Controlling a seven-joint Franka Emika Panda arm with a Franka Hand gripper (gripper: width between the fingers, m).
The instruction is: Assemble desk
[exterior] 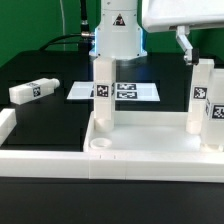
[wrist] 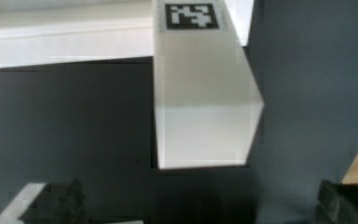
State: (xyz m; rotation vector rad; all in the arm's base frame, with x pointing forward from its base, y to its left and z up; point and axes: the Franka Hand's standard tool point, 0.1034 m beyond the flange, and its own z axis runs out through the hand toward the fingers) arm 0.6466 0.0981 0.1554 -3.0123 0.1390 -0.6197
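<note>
Leg fitting — the claw (wrist: 194, 203), fingers (wrist: 34, 205) apart and empty, hovers by the upright leg (wrist: 206, 95) at three o'clock of the desk top (exterior: 60, 152); next, probably gripping that upright leg

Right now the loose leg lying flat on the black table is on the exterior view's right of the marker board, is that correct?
Not quite. The loose leg does lie flat on the black table, but it is on the exterior view's left of the marker board, not its right. The exterior view shows this.
</note>
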